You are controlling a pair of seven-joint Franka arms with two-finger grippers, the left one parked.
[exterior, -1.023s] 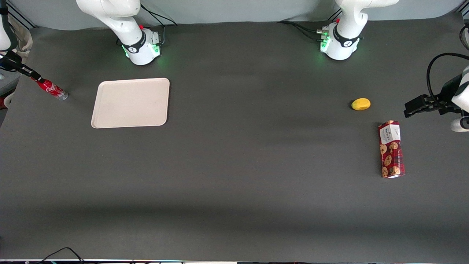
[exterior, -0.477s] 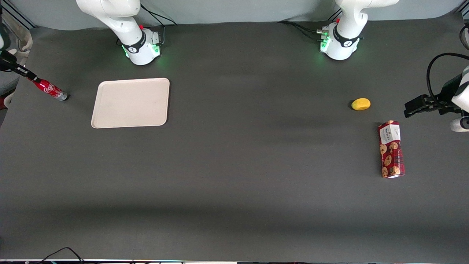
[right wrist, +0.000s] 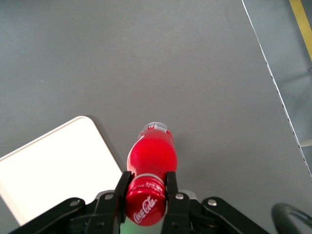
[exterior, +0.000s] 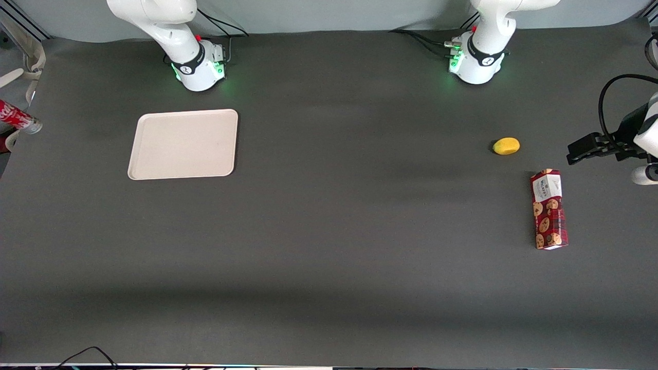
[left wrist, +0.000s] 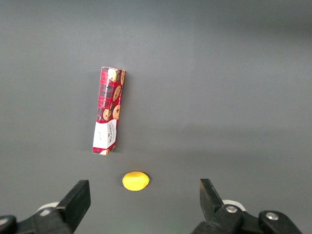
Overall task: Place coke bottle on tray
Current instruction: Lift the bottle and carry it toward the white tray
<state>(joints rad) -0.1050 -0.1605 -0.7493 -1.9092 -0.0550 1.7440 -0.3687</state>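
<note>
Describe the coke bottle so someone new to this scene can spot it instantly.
Start at the cream tray near the working arm's base, then go sideways to that end of the table's edge. There the pincer is shut on the cap of the coke bottle, held off the table. It is slim with white script, unlike the longer, flat-lying cookie box.

The working arm's glossy white rounded base [exterior: 198, 69] wears a black band with a small white emblem. Green lights glow at four and eight o'clock on it, a red knob [exterior: 198, 37] sits at twelve o'clock, and thin black cables [exterior: 226, 31] trail off at two o'clock. Its matte black two-finger hand [right wrist: 147, 178], studded with round silver screws [right wrist: 180, 196], is above the dark grey counter [right wrist: 146, 58] at the working arm's end.
</note>
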